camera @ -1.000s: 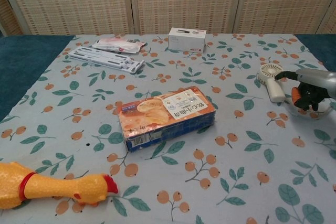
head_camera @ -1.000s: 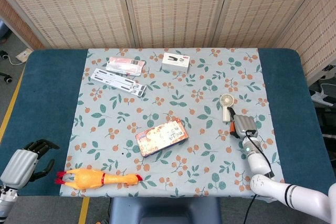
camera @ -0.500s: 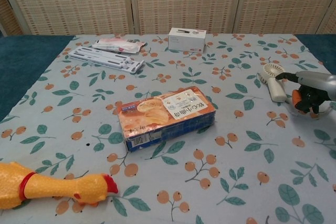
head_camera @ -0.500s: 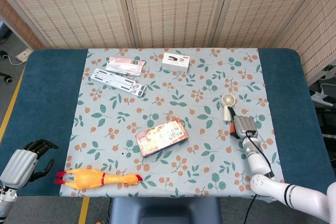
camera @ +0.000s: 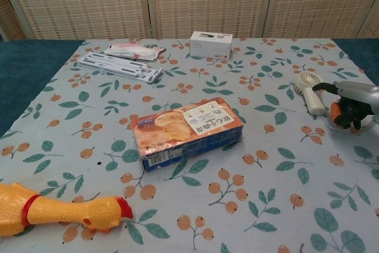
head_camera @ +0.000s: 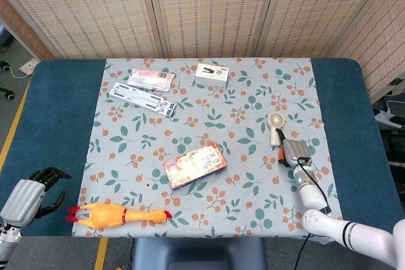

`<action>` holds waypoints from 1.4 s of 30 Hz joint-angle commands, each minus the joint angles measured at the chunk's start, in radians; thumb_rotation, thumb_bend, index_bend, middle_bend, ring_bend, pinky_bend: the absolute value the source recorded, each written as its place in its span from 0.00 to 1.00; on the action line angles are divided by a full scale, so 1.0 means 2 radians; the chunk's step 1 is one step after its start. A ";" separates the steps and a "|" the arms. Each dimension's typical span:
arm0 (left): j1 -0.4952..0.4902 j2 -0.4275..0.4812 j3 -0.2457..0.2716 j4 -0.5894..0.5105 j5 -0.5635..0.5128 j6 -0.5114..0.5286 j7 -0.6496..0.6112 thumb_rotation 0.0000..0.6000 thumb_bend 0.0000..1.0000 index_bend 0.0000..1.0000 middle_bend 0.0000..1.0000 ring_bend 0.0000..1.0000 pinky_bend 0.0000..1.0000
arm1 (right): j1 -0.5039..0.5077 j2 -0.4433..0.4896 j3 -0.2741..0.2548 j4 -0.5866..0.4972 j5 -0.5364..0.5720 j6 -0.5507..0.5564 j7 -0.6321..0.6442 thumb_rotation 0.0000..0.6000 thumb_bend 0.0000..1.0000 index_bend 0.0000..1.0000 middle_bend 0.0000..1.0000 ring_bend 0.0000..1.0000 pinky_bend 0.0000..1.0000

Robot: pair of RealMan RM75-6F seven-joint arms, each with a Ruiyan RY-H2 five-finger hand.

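My right hand (head_camera: 295, 152) (camera: 350, 98) hovers low over the floral cloth at the right, beside a small white hand-held fan (head_camera: 274, 125) (camera: 310, 87). Its index finger reaches to the fan's handle and its dark fingers curl down just right of the handle. Whether it actually grips the fan is not clear. My left hand (head_camera: 29, 195) hangs off the table's near left corner, holds nothing, and has its fingers loosely apart. Nearest to it is a yellow rubber chicken (head_camera: 120, 214) (camera: 54, 212) at the cloth's front edge.
An orange snack box (head_camera: 195, 165) (camera: 188, 133) lies mid-table. At the back are a white box (head_camera: 212, 74) (camera: 211, 44), a white folding stand (head_camera: 143, 98) (camera: 121, 66) and a pink packet (head_camera: 152, 79) (camera: 133, 50). Blue table surface (head_camera: 57, 112) flanks the cloth.
My right hand has shifted slightly to the right, and the fan has moved a little that way with it. My left hand has not moved.
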 commanded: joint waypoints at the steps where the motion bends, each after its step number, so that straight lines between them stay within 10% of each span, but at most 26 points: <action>1: 0.000 0.000 0.000 0.000 0.000 0.001 0.000 1.00 0.45 0.35 0.35 0.26 0.37 | 0.000 0.000 0.000 0.001 0.001 -0.001 0.001 1.00 0.95 0.03 0.80 0.54 0.56; 22: 0.001 0.000 0.001 0.001 0.001 0.000 -0.001 1.00 0.45 0.35 0.35 0.26 0.37 | -0.006 0.003 0.003 0.008 -0.018 -0.006 0.028 1.00 0.95 0.03 0.80 0.54 0.56; 36: 0.002 0.000 0.002 0.001 0.003 0.002 0.001 1.00 0.45 0.35 0.35 0.26 0.37 | -0.086 0.069 -0.040 -0.114 -0.213 0.162 0.054 1.00 0.95 0.07 0.80 0.54 0.56; 42: 0.002 -0.001 0.001 0.002 0.002 0.001 0.005 1.00 0.45 0.35 0.35 0.26 0.37 | -0.165 0.059 -0.097 -0.053 -0.360 0.303 0.088 1.00 0.66 0.15 0.68 0.34 0.56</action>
